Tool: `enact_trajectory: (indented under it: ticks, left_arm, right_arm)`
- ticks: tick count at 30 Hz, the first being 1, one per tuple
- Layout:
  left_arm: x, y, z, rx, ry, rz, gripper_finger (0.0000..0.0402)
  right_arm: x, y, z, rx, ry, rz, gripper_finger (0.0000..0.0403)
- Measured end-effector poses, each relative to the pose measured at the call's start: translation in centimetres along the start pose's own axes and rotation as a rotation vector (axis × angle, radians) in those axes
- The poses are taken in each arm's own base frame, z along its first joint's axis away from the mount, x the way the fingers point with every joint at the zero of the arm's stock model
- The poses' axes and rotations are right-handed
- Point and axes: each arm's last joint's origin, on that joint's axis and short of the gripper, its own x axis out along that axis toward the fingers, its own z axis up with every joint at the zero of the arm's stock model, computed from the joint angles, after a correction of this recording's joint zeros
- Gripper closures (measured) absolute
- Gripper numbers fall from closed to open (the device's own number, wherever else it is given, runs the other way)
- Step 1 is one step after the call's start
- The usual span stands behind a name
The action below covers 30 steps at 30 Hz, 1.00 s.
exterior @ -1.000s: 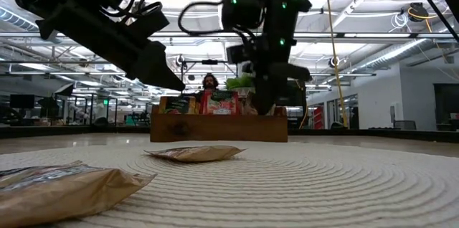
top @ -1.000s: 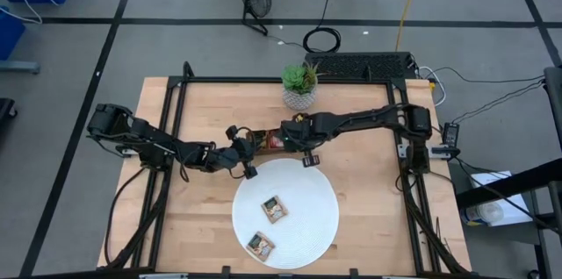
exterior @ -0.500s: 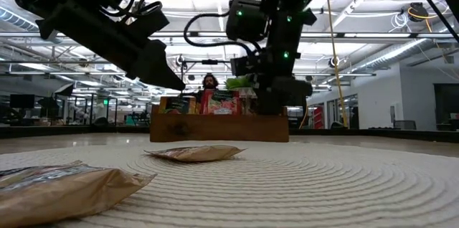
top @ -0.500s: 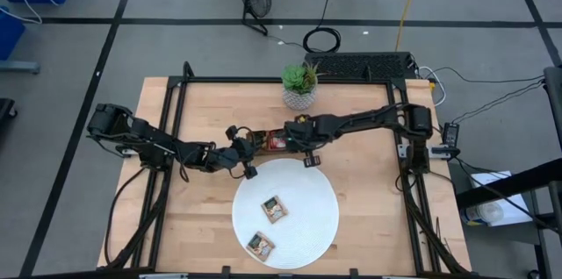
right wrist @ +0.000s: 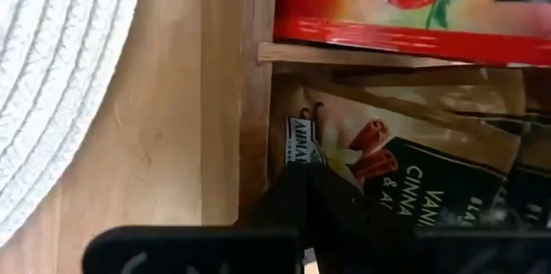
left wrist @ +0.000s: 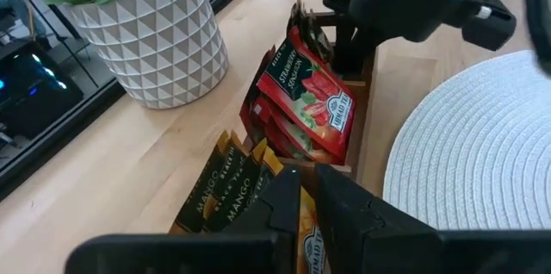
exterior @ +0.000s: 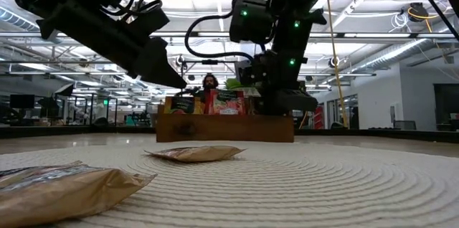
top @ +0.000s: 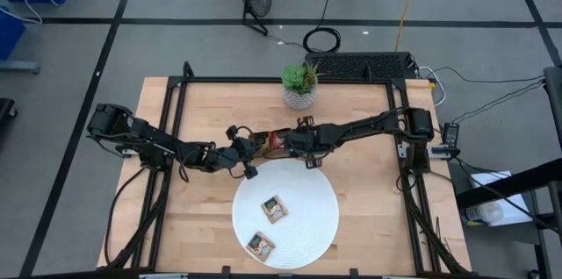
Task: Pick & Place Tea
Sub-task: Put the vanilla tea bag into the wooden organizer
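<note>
A brown wooden tray (top: pixel 272 141) stands just beyond the white plate (top: pixel 307 226), with tea sachets standing on edge in its compartments. Orange mango sachets (left wrist: pixel 215 196) fill the left one and red strawberry sachets (left wrist: pixel 310 102) the middle one. Tan sachets with dark print (right wrist: pixel 405 166) fill the right one. Two tan sachets (top: pixel 275 209) (top: pixel 261 244) lie flat on the plate. My left gripper (left wrist: pixel 306 179) hovers slightly open above the mango sachets, clear of them in the low view (exterior: pixel 176 83). My right gripper (top: pixel 294 139) reaches down into the right compartment (right wrist: pixel 301 183).
A potted plant in a white faceted pot (top: pixel 299 86) stands just beyond the tray. The plate covers the table's near middle. Bare wood lies to the left and right of it. A person (exterior: pixel 209 82) shows in the room far behind the tray.
My right gripper has moved a little toward the table's right edge and down, from above the tray's right end into its right compartment. The left arm has kept still.
</note>
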Motion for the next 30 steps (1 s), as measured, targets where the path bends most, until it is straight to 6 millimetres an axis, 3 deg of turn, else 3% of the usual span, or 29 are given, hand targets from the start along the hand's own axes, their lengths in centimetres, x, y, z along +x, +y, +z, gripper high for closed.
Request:
enact_trajectory:
  ticks: [9,15,25,30]
  left_arm:
    - [0.0,0.0,0.0,-0.004,-0.001,0.0,0.0357]
    - [0.0,0.0,0.1,-0.006,-0.004,-0.001,0.0357]
    - [0.0,-0.2,0.0,-0.004,0.009,-0.055,0.0357]
    - [-0.1,-0.6,-0.4,-0.016,0.061,-0.218,0.0357]
  right_arm:
    - [-1.0,1.4,0.9,-0.016,-0.058,-0.025,0.0403]
    - [-2.6,1.2,1.3,-0.01,-0.131,-0.04,0.0403]
    - [-7.3,-0.2,0.9,0.117,-0.265,-0.058,0.0403]
    - [-9.2,-0.3,0.5,0.208,-0.378,0.087,0.0403]
